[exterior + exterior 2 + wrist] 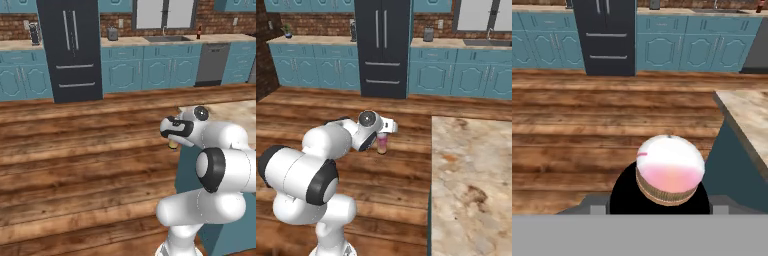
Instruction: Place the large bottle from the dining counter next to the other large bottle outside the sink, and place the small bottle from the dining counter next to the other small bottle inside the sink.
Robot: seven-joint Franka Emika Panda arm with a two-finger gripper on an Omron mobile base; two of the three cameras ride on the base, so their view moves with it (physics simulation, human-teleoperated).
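From the left base view, I am seeing the gripper [172, 139] hanging over the wooden floor, just left of the far end of the dining counter [235, 111]. A yellowish bit of the large bottle from the dining counter [172, 144] is poking out beneath the hand, so the fingers are clamped on it. Far across the room the sink [167, 38] is sitting in the teal wall counter, with its faucet [164, 31] behind it. The other large bottle [199, 32] is standing on the counter right of the sink, outside the basin; its label is showing as a red band, too small for me to read any writing. A dark fridge [69, 47] is standing to the left.

From the right base view, I am seeing the gripper [382, 134] carrying the large bottle from the dining counter [382, 144] upright, its pink body hanging below the hand, clear of the floor and left of the dining counter [471, 180]. No printing is legible on it. The sink [487, 43] is showing at the far right.

In the hand view, I am looking at the rounded end of the large bottle from the dining counter [670, 170], white fading to pink, close up against the camera. The dining counter [749, 117] is lying to the right, and the other large bottle [759, 6] is peeking in at the top right.
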